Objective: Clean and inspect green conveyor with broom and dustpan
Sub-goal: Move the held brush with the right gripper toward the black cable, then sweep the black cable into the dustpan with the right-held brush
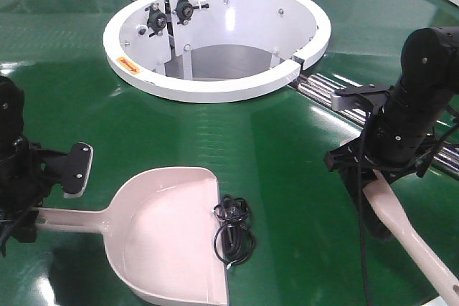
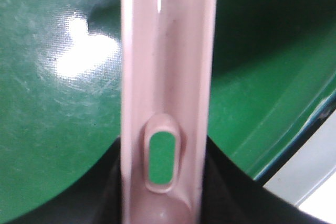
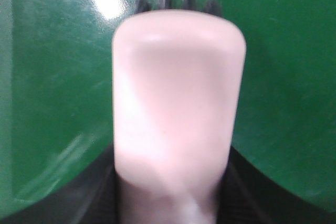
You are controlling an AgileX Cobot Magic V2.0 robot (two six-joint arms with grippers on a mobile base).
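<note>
1. Far left of the front view: black left gripper at the tail end of the wide pale beige-pink plastic dustpan, fingers closed narrow onto its straight handle. In the left wrist view, that handle running up mid-frame, slotted hole just above the black finger bases. Held by the far end, probably to keep the arm clear of the scoop mouth.
2. Lower left of centre: dustpan lying flat on the broad glossy dark green conveyor belt, mouth turned toward the right of the frame, set as a catcher.
3. Just right of that: small tangle of thin black cable straddling the pan's lip, partly inside, partly on the belt. Seemingly the debris to collect.
4. Upper centre: white ring hub, silver metal rollers leading off to its right. Neither touched by a tool.
5. Right side: black right gripper clamped on the long narrow pale beige-pink plastic broom, handle slanting to the lower right corner. In the right wrist view, black bristles peeking past the rounded head. Well apart from the tangle, so likely a leftward sweep ahead, with snagging a risk.
</note>
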